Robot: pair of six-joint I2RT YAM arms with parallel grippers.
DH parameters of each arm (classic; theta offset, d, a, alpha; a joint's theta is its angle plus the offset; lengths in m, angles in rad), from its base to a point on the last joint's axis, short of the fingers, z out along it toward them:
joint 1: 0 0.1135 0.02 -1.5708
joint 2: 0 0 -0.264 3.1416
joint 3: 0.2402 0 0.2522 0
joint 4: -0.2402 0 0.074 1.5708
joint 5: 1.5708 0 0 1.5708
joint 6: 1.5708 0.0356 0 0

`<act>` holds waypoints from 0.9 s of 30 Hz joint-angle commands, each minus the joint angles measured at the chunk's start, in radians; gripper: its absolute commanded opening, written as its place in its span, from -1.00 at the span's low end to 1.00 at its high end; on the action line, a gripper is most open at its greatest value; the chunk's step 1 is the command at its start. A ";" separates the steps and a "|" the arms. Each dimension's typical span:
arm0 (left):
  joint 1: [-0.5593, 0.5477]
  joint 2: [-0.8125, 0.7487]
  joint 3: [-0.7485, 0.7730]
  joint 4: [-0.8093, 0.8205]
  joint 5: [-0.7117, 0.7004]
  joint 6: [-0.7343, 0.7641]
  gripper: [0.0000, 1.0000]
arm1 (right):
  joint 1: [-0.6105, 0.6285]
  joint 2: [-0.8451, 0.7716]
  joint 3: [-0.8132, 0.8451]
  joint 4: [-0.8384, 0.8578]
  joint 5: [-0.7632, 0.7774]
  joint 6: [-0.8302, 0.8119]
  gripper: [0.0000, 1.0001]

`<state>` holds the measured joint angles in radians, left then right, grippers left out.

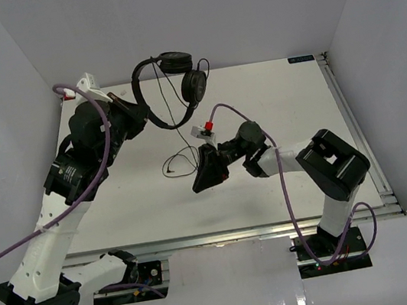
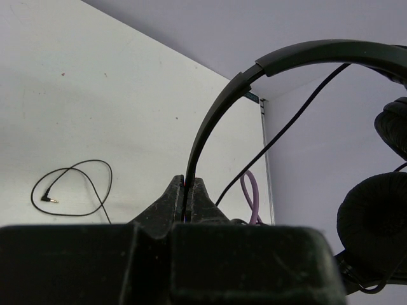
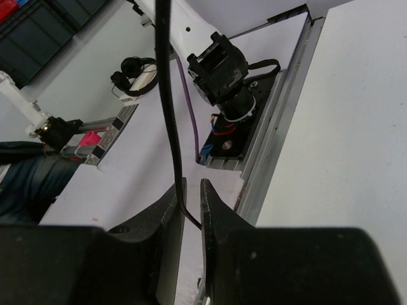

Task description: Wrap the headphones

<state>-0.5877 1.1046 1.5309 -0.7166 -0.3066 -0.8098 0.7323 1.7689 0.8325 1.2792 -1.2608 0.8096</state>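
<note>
Left gripper (image 2: 189, 190) clamped on headband (image 2: 216, 114); headphones (image 1: 194, 84) hung above table (image 1: 289, 108) far side. Right gripper (image 3: 191, 197) jaws stood slightly apart, cord (image 3: 166, 95) running between. Best: let cord slide under light tension, lay even turns, avoid snagging plug (image 2: 46, 199).

Top camera looks down from the near side; wrist cameras sit close; top and left share the headphones (image 1: 194, 85)
</note>
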 commanded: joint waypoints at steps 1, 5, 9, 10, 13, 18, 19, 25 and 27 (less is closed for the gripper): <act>-0.004 0.005 0.069 -0.021 -0.064 0.017 -1.00 | 0.018 -0.045 -0.021 0.269 -0.025 0.018 -0.58; -0.004 0.016 0.105 -0.050 -0.120 0.041 -1.00 | 0.038 -0.065 -0.038 0.250 -0.031 -0.006 -0.58; -0.004 0.032 0.151 -0.071 -0.175 0.076 -1.00 | 0.066 -0.105 -0.062 0.166 -0.038 -0.088 -0.60; -0.004 0.039 0.172 -0.077 -0.187 0.084 -1.00 | 0.073 -0.121 -0.069 0.135 -0.038 -0.131 -0.60; -0.004 0.062 0.210 -0.093 -0.210 0.108 -1.00 | 0.092 -0.163 -0.083 0.020 -0.039 -0.220 -0.63; -0.004 0.078 0.248 -0.112 -0.234 0.134 -1.00 | 0.096 -0.244 -0.102 -0.213 -0.028 -0.435 -0.70; -0.004 0.081 0.254 -0.119 -0.237 0.139 -1.00 | 0.099 -0.267 -0.102 -0.300 -0.026 -0.476 -0.71; -0.003 0.083 0.271 -0.142 -0.273 0.169 -1.00 | 0.103 -0.348 -0.091 -0.599 0.000 -0.707 -0.76; -0.003 0.081 0.263 -0.142 -0.281 0.177 -1.00 | 0.103 -0.375 -0.078 -0.726 0.041 -0.792 -0.78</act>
<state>-0.5877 1.2041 1.7618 -0.8719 -0.5436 -0.6534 0.8293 1.4550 0.7356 0.8413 -1.2740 0.2538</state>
